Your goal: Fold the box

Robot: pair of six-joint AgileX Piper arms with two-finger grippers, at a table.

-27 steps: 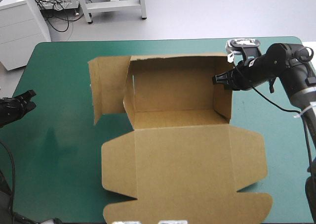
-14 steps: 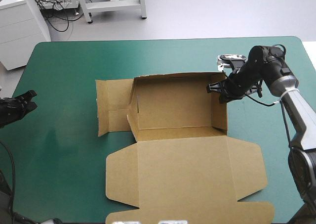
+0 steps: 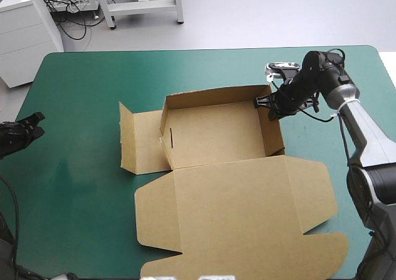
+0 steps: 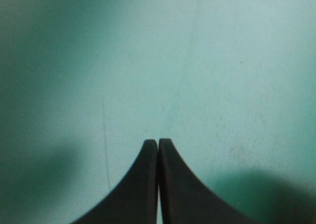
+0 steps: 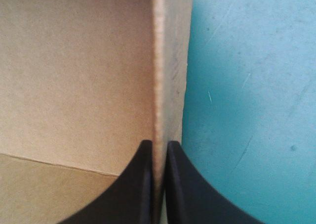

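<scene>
The box sits near the middle of the desk, a bit toward the right side, and it is only half made. The right arm has its jaws pinching the top of the box's right wall, up by the far corner. In the right wrist view the thin brown edge of that wall runs straight up between the two black fingers. The inside of the box is on one side and the teal-green cover on the other.

A moment ago the box lay closer to the far edge. The arm has pulled it toward the near side and turned it a little. The right wall stands straighter now. But the left side flap, which was tipped up just before, has dropped almost flat onto the desk. Only its outer end is bent up. I think the right side is nearly ready, while the left side has slipped back and will need lifting again.

The left arm waits at the desk's left edge, well apart from the box. Its jaws are pressed together on nothing, over bare cover.

The lid lies flat on the near side and reaches almost to the near edge. I see nothing else on the desk near the box. So the only things in the way are the box's own parts, the flat lid and the fallen flap.
</scene>
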